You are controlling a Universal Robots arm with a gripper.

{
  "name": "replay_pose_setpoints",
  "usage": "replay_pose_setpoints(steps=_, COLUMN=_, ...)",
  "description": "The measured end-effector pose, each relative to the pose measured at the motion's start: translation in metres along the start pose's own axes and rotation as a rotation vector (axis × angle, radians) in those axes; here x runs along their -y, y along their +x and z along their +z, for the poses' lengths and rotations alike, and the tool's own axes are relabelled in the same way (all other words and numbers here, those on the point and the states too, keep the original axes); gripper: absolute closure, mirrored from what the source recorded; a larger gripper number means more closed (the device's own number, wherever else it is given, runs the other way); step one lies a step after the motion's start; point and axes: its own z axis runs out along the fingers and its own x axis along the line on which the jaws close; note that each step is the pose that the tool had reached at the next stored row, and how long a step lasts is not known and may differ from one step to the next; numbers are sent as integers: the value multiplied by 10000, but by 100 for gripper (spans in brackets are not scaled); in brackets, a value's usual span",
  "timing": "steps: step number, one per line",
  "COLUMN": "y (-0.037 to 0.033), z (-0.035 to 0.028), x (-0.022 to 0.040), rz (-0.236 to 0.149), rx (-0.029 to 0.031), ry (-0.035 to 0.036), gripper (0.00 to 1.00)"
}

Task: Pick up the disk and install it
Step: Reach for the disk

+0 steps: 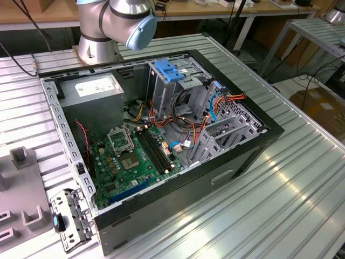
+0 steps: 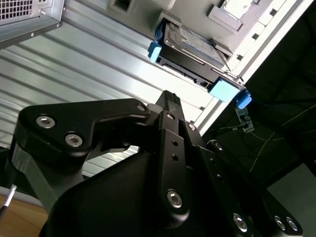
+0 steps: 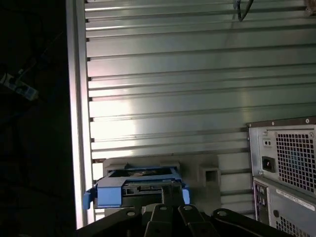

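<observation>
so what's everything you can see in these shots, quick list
disk: one, silver with light-blue side rails, in the holder by the table's edge
holder: one, grey, on the table under the disk
computer case: one, black, open, mid-table
power supply: one, grey with white sticker, inside the case
motherboard: one, green, on the case floor
latch: one, blue, atop the metal drive cage
cables: several, red, orange and blue, beside the cage
bracket: one, grey metal, exterior view's lower left
table: one, silver, slatted
arm: one, silver with light-blue cap, behind the case
gripper: one, black, near the disk, apart from it
</observation>
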Motion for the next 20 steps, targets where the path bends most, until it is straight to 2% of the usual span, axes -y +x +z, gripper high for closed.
replay_pose_setpoints(steps=4, y=123, z=-4, x=2, rz=0, rx=-1, ry=0, gripper=89)
replay_pose_setpoints(steps=11, y=148, z=-4, x=3, rz=1, rx=-1, ry=0, gripper=89)
replay_pose_setpoints(steps=12, y=166, z=-4, x=4, rz=1, rx=0, ry=0, gripper=89)
replay_pose_setpoints(steps=14, y=265, z=-8, x=12, rz=0, rx=-1, ry=1, gripper=89)
replay_pose_setpoints(steps=16, y=324, z=-9, x=16, rz=0, rx=0, ry=0, gripper=89)
replay_pose_setpoints(steps=20, y=345, z=-10, x=22, rz=1, rx=-2, ry=0, gripper=89)
